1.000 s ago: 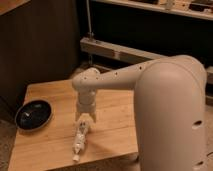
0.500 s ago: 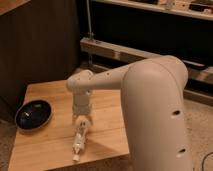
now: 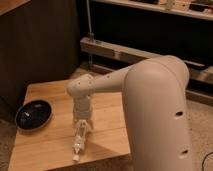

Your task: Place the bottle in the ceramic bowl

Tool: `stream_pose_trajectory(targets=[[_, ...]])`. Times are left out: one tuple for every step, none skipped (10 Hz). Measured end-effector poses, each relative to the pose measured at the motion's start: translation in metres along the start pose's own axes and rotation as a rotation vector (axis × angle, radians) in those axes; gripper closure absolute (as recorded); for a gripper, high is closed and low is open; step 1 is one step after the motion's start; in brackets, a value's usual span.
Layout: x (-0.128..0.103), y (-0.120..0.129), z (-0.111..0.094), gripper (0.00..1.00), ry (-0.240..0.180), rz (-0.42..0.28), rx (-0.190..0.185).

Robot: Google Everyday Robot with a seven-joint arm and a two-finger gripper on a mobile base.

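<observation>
- We see the bottle (image 3: 78, 142) lying lengthwise on the wooden table (image 3: 47, 147), close to the near edge, capped end toward us; a nudge toward the near side could roll or slide it off.
- The gripper (image 3: 81, 126) sits right over the bottle's far end, touching or nearly touching it; it is spread, not clamped on the bottle, so there is no hold yet.
- If we take hold only at that far end, we expect the long free part to droop or swing when lifted, and the smooth plastic could slip out.
- The ceramic bowl (image 3: 19, 120) rests at the table's left edge, well apart from the bottle and a little farther back; a low carry leftward could drag the bottle along the wood or knock the bowl's rim.
- The bowl is shallow and close to that edge; a push might shove it off, and a bottle released tilted might roll over the rim.
- The arm (image 3: 115, 80) reaches in from the right, its thick upper part filling the near right of the view; the wrist (image 3: 82, 97) turns straight down over the table's middle, with the gripper pointing down and slightly toward the near edge, in line with the bottle.
</observation>
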Motion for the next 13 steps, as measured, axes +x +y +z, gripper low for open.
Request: stream_pose_trajectory(targets=[[0.004, 0.000, 0.001, 0.35, -0.002, 0.005, -0.006], [0.007, -0.002, 0.003, 0.35, -0.004, 0.011, -0.011], [0.010, -0.002, 0.004, 0.35, -0.007, 0.016, -0.018], [0.011, -0.002, 0.004, 0.35, -0.009, 0.018, -0.021], [0.011, -0.003, 0.004, 0.35, -0.014, 0.020, -0.023], [0.008, 0.001, 0.007, 0.35, -0.028, 0.013, -0.026], [0.006, 0.007, 0.010, 0.35, -0.034, 0.006, -0.026], [0.005, 0.018, 0.012, 0.35, -0.038, -0.008, -0.030], [0.005, 0.020, 0.012, 0.35, -0.040, -0.007, -0.032], [0.005, 0.018, 0.012, 0.35, -0.040, -0.006, -0.032], [0.006, 0.020, 0.013, 0.35, -0.040, -0.012, -0.036], [0.008, 0.022, 0.014, 0.35, -0.040, -0.016, -0.038], [0.007, 0.019, 0.016, 0.35, -0.041, -0.016, -0.030]])
